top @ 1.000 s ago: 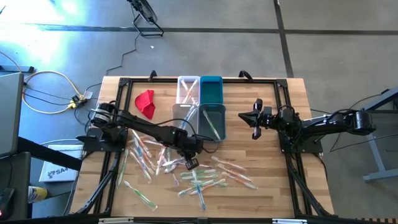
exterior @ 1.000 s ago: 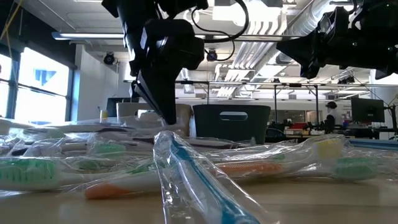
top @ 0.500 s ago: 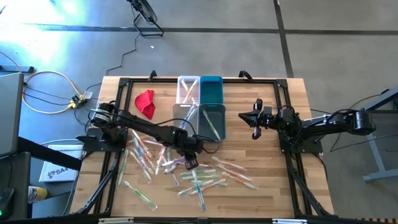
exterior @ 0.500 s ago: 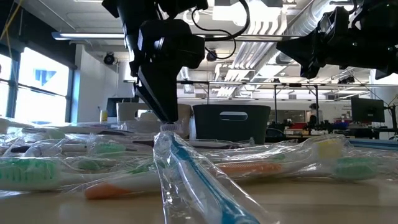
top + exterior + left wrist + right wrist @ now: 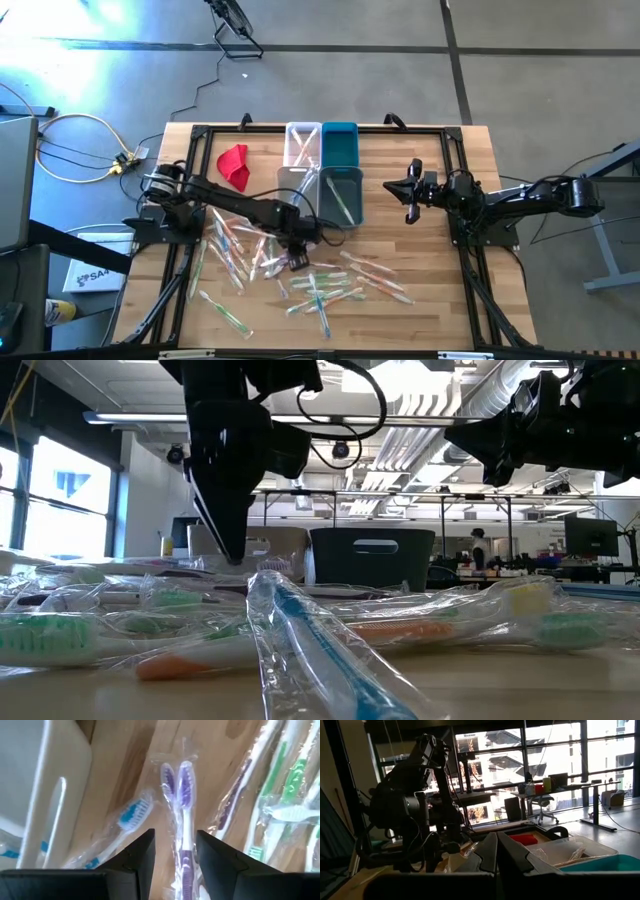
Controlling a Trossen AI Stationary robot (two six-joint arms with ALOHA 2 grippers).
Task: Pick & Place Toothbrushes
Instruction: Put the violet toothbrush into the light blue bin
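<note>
Wrapped toothbrushes (image 5: 330,288) lie scattered flat over the near half of the wooden table. My left gripper (image 5: 297,260) hangs low over the pile's middle, fingers pointing down and open (image 5: 175,837). A purple toothbrush (image 5: 184,795) lies below it, its handle running into the gap between the two fingers. A blue one (image 5: 131,815) lies beside it. My right gripper (image 5: 409,195) waits shut (image 5: 496,851) above the table, right of the bins, holding nothing.
Four small bins stand at the table's far middle: a clear one (image 5: 303,142), a teal one (image 5: 340,142) and two grey ones (image 5: 297,183) (image 5: 343,195) holding a few toothbrushes. A red cloth (image 5: 234,165) lies at the far left. Bare wood shows at the right.
My left gripper has shifted a little toward the table's left edge, staying low over the toothbrush pile. The toothbrushes and my right arm have kept still.
</note>
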